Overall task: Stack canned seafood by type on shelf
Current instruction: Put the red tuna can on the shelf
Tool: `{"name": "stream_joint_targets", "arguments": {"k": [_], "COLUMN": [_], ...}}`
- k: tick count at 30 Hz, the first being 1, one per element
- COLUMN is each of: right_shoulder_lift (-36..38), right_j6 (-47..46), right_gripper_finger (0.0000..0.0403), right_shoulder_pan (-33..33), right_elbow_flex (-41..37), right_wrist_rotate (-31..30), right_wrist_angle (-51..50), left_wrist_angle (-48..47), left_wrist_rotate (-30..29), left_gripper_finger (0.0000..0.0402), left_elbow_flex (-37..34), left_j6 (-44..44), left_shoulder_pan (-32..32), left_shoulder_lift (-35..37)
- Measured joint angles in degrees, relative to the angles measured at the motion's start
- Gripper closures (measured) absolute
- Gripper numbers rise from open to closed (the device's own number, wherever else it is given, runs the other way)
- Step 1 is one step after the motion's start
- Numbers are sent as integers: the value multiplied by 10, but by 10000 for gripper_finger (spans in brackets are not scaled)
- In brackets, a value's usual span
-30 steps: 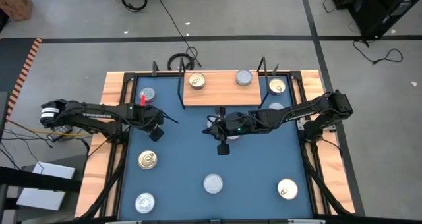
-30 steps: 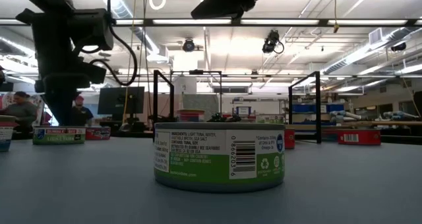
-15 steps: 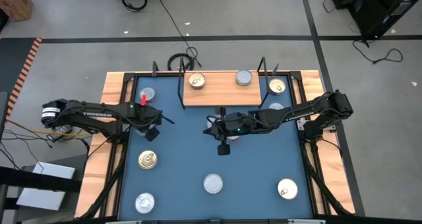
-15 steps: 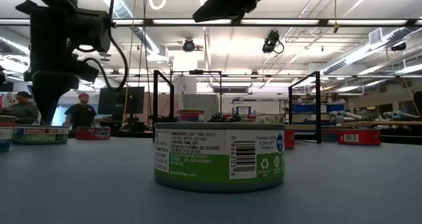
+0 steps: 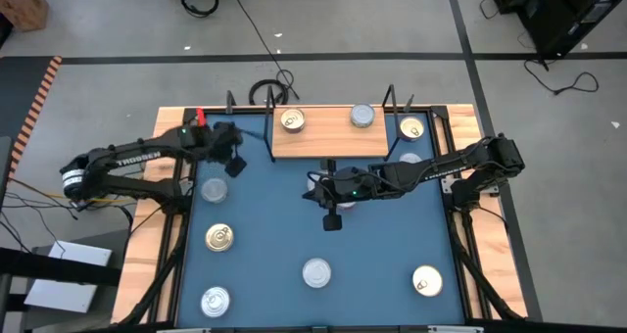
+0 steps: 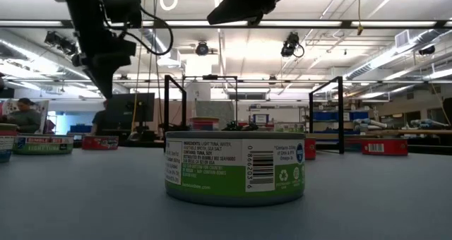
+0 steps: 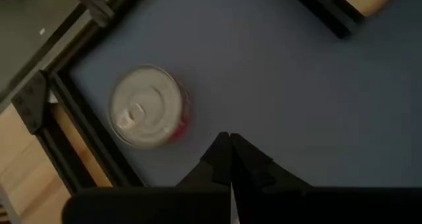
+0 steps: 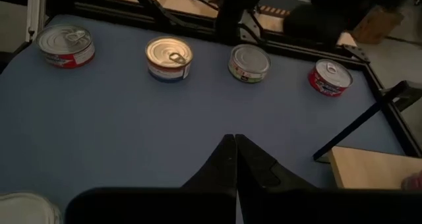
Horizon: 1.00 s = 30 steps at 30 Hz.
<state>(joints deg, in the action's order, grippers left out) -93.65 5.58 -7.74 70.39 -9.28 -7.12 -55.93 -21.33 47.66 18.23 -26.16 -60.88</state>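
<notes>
The shelf (image 5: 328, 137), a light-wood board at the far edge, carries a gold-lidded tin (image 5: 292, 120) and a silver-lidded tin (image 5: 362, 116), both standing on their bases. Other canned seafood stands on the blue table: a silver-lidded tin (image 5: 213, 189), a gold one (image 5: 220, 237) and a silver one (image 5: 213, 302) down the left side. My left gripper (image 5: 235, 164) hangs shut above the far left corner. A red-sided tin (image 7: 148, 105) stands beside and below its fingertips (image 7: 227, 137), untouched. My right gripper (image 5: 331, 220) hovers shut over the table's middle, holding nothing.
More tins (image 5: 411, 127) stand at the near middle (image 5: 315, 272), the near right (image 5: 426, 281) and right of the shelf. One (image 5: 409, 162) is partly under the right arm. Black wire uprights (image 6: 174, 102) rise at the shelf's ends. A black frame (image 7: 66, 85) rims the table.
My left gripper has risen and swung toward the table's far edge and the shelf's left end, staying shut. The arm now covers the far left corner in the high view and has uncovered the silver-lidded tin it stood over before. That tin has shifted left.
</notes>
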Motion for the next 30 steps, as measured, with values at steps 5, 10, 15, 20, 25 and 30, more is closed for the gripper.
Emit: {"name": "stream_joint_targets", "arguments": {"k": [5,10,15,20,25,30], "right_shoulder_lift": [0,0,0,0,0,0], "right_j6": [5,6,6,6,6,6], "right_gripper_finger": [398,398,398,398,398,398], "right_shoulder_pan": [-4,-4,-4,-4,-4,-4], "right_elbow_flex": [0,0,0,0,0,0], "right_wrist_rotate": [0,0,0,0,0,0], "right_wrist_angle": [-2,-2,-2,-2,-2,-2], "left_wrist_angle": [37,39,55,77,97,101], "left_wrist_rotate": [32,76,106,108,104,75], "left_gripper_finger": [400,400,400,400,400,400], "left_elbow_flex": [0,-1,-1,-1,-1,-1], "left_j6": [-89,-214,-314,-373,-382,-391], "left_shoulder_pan": [-115,-204,-242,-257,-281,-293], "left_shoulder_lift": [-6,-38,-84,-129,-168,-197]}}
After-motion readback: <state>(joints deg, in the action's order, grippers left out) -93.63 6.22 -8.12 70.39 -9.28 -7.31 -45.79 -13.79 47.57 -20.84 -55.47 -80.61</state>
